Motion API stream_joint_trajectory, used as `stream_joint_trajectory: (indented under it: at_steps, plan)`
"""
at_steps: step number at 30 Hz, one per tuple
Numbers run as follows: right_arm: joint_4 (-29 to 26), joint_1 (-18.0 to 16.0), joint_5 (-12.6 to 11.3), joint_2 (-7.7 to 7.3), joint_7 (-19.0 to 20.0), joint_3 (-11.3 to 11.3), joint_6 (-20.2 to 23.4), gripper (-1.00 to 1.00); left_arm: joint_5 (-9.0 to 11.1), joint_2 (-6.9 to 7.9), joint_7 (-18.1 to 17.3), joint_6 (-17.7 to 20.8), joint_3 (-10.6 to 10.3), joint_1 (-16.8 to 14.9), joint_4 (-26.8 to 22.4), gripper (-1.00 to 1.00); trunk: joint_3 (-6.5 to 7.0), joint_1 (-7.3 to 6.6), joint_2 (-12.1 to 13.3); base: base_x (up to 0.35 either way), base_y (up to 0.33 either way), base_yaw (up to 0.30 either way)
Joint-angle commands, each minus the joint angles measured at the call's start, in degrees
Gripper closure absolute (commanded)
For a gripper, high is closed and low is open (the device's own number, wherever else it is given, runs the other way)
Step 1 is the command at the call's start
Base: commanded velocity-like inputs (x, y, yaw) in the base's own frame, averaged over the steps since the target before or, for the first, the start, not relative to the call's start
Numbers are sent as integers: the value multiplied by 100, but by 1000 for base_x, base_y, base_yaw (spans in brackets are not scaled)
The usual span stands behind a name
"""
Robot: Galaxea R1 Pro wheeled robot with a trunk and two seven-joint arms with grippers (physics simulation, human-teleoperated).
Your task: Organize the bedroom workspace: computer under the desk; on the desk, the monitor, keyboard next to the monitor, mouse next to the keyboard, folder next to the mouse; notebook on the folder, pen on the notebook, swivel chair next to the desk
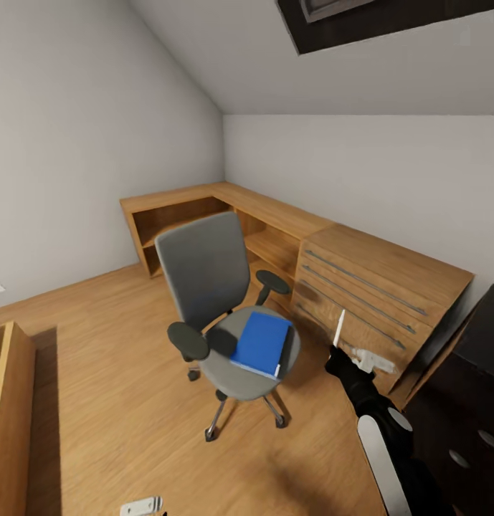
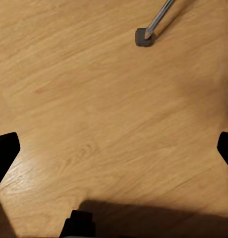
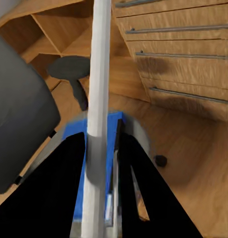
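Two fingers of our right gripper [image 3: 100, 163] are clamped on the thin white stick pen [image 1: 339, 327], upright beside the grey-backed swivel chair [image 1: 203, 269]. On its seat lies the flat bright blue folder [image 1: 261, 342]. We should keep the pen pinched and let the left gripper [image 2: 114, 148], jaws apart over the wooden floor [image 2: 94, 99], take the folder.

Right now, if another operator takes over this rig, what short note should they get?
Right gripper: shut on the pen, held upright beside the swivel chair.
Left gripper: open, holding nothing, pointing at the wooden floor.
Folder: lies on the chair seat, not yet moved.
Black desk: at the head view's right edge, just beyond the right arm.
Left to do: folder onto the desk, notebook on the folder, pen on top, chair next to the desk.
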Motion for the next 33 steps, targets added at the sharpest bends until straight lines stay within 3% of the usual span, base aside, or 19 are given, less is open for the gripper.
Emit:
stream_joint_trajectory:
  at_steps: [1, 2, 8, 19, 33]
  plan:
    - [-9, -5, -92, 3, -28, -35, 26, 100, 49, -2, 12, 33, -2, 1, -12, -100, -5, -2, -3, -126, 0, -231]
    - [-9, -5, -297, 2, -30, -151, 29, 100, 46, -2, 3, 28, -19, 2, -9, -100, -5, -2, -3, -52, 0, -253]
    - [-9, -5, -541, 2, -28, -432, 29, 100, 43, -2, -14, 12, -29, 1, -6, -100, -5, -2, -3, -22, 0, -212]
    - [-9, -4, -586, 2, -25, -542, 13, 100, 42, -2, -12, -18, -39, -2, -4, -100, -5, -2, -3, 89, -97, -21]
    - [-9, -3, -651, 1, -17, -1273, 30, 100, 36, -1, -16, -42, -190, 0, 267, -100, 31, -2, -3, 80, -101, -201]
